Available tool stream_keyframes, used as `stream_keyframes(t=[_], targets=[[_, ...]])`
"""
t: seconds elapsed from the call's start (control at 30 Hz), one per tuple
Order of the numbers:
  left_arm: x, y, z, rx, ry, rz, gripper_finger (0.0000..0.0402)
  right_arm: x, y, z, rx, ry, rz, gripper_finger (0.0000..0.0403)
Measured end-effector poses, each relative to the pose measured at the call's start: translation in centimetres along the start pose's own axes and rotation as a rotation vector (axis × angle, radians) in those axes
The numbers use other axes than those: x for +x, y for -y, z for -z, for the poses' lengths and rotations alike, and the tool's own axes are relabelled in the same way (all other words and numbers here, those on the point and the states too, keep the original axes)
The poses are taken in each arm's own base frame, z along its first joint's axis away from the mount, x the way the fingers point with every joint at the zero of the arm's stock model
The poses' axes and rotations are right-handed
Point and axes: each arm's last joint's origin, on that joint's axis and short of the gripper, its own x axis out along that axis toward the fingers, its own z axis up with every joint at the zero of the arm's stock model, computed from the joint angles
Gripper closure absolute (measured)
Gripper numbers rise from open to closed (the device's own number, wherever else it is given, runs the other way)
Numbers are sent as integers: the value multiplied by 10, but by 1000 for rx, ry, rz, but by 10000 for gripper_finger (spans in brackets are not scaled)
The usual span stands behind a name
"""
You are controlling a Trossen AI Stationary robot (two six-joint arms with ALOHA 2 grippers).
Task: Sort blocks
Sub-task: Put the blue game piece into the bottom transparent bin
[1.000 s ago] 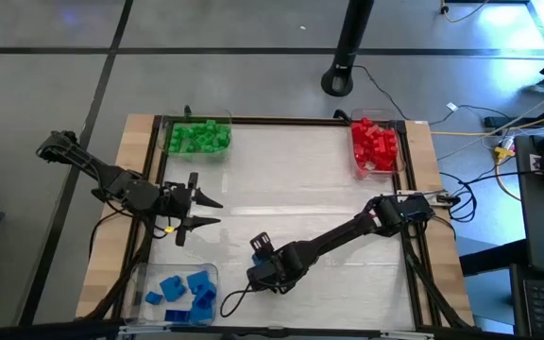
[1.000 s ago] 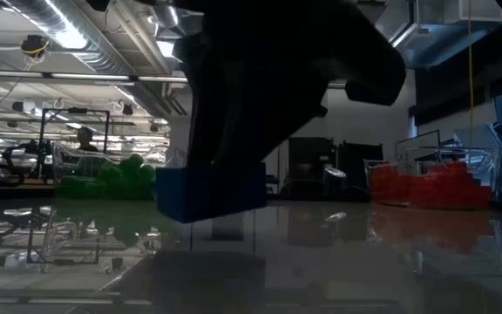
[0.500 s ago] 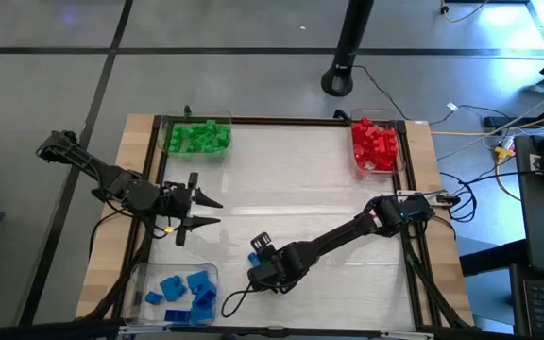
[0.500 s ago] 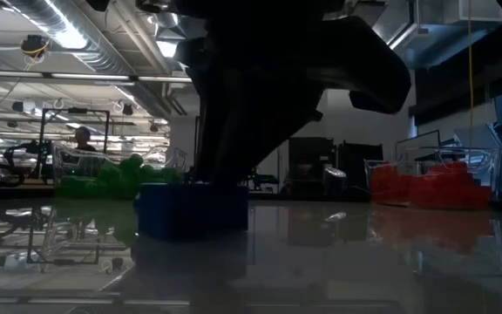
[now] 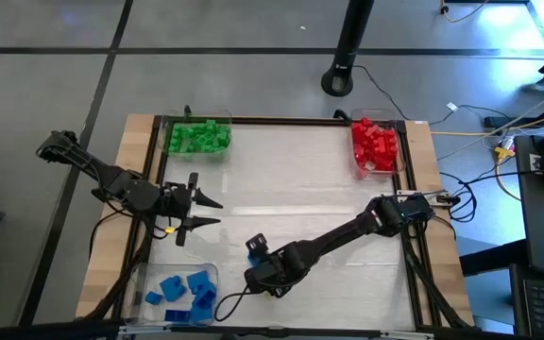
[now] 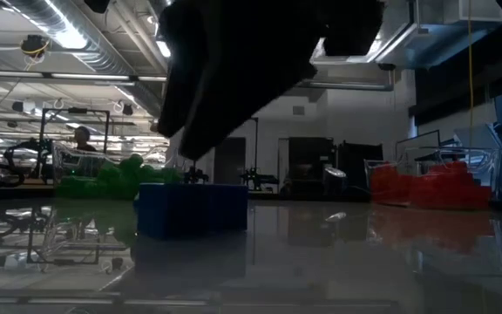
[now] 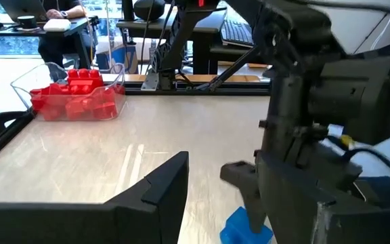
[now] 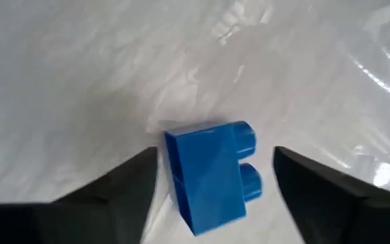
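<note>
The right fingers [image 8: 212,196] have spread and lifted since a second ago, leaving the blue block [image 8: 208,169] standing free on the table [image 5: 300,179]. It is a small studded brick, two studs showing, lying between the parted fingers without touching them. It sits just beside the blue tray [image 5: 179,291], on the tray's right. Left fingers [image 5: 199,212] hover apart, above bare table. Bare table stretches rightward from the tray.
</note>
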Motion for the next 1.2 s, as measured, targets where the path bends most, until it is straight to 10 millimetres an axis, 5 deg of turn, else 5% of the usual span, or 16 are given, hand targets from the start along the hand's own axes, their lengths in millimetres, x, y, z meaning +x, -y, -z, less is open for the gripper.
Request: stream_keyframes(t=[0.2,0.3,0.67,0.93,1.2], targets=[[0,0,1,-2,-7,-1,237,16,5,7,-9,10,-65,20],[0,0,1,-1,-10,-1,237,21,8,7,-21,18,-44,8],[0,0,3,-10,-26,-4,237,53,20,22,6,-41,-151,57],[0,0,3,-8,-25,-4,237,56,23,23,23,-29,-203,157],[0,0,3,-8,-25,-4,237,54,21,22,20,-27,-192,157]])
